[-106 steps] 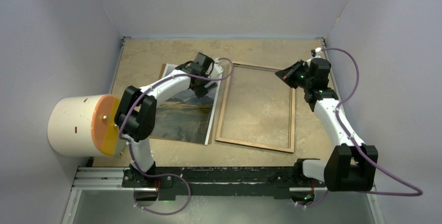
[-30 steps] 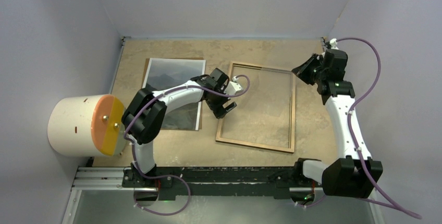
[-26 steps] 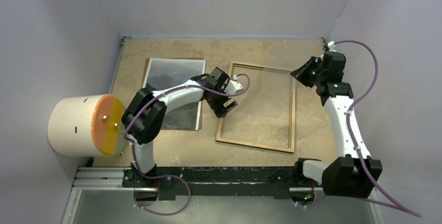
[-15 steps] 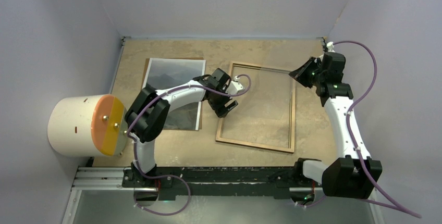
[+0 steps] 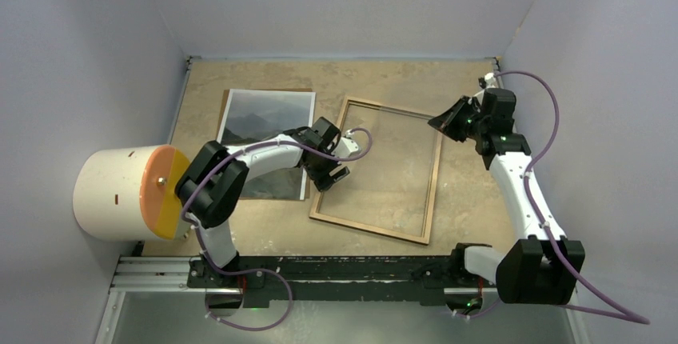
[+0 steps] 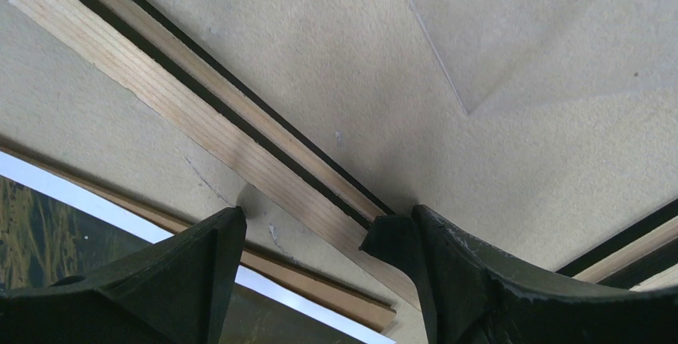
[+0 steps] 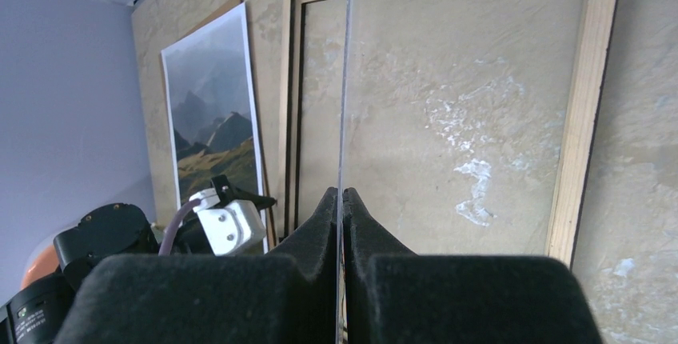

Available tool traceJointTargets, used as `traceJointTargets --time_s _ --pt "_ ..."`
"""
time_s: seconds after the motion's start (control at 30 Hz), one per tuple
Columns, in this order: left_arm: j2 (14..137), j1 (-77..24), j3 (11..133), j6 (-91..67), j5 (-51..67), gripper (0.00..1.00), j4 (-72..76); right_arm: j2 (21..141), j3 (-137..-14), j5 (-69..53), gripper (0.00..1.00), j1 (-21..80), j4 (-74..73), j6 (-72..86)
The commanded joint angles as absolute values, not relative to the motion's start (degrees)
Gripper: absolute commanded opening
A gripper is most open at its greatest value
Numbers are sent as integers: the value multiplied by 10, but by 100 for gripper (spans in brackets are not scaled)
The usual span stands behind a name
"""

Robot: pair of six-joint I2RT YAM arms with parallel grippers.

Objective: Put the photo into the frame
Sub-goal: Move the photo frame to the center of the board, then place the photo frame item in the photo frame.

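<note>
The photo [image 5: 260, 120] lies face up on a brown backing board [image 5: 268, 90] at the back left. Beside it lies the frame [image 5: 368, 229], wood back up; its left rail [image 6: 240, 148] nearly touches the photo [image 6: 48, 216]. My left gripper [image 5: 329, 172] is open and straddles that rail, one finger [image 6: 436, 280] inside the frame against the rail, the other outside. At the frame's far right corner my right gripper [image 5: 441, 122] is shut on a clear pane [image 7: 348, 80], seen edge-on and held above the frame [image 7: 584, 120].
A white cylinder with an orange face [image 5: 128, 192] sits at the left wall. Walls close the table on three sides. The arms' mounting rail [image 5: 320, 268] runs along the near edge.
The frame has slid left and turned a little, now close to the photo, with my left gripper moving along on its rail. My right gripper moved left with the pane.
</note>
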State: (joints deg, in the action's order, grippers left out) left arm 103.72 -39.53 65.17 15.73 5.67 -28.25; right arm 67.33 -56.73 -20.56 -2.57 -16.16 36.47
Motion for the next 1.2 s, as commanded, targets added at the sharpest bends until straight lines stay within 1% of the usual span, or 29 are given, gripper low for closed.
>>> traceJointTargets --time_s 0.0,0.17,0.27,0.33,0.43,0.5,0.53,0.6,0.7,0.77,0.87,0.97,1.17 --pt "1003 -389 644 173 68 77 -307 670 -558 -233 0 -17 -121 378" --pt "970 -379 693 176 101 82 -342 668 -572 -245 0 -14 -123 381" --pt "948 -346 750 173 109 85 -364 667 -587 -258 0 -5 -123 390" --pt "943 -313 791 167 109 87 -373 668 -597 -263 0 19 -121 403" --pt "944 -262 843 162 91 90 -380 679 -626 -265 0 61 -120 426" --pt "949 -233 862 158 59 91 -379 687 -650 -273 0 88 -115 443" --pt "952 -222 870 156 46 93 -379 690 -663 -280 0 98 -111 452" --pt "957 -200 874 153 34 97 -379 690 -682 -317 0 106 -93 479" --pt "960 -171 873 145 20 98 -374 680 -689 -357 0 105 -60 519" --pt "958 -162 866 146 6 99 -366 676 -672 -397 0 104 -33 568" --pt "954 -161 849 154 -12 100 -354 683 -630 -411 0 101 -3 592" --pt "956 -161 828 155 -13 100 -346 697 -581 -403 0 100 17 583" --pt "966 -161 789 165 -23 100 -329 700 -467 -329 0 92 44 529"
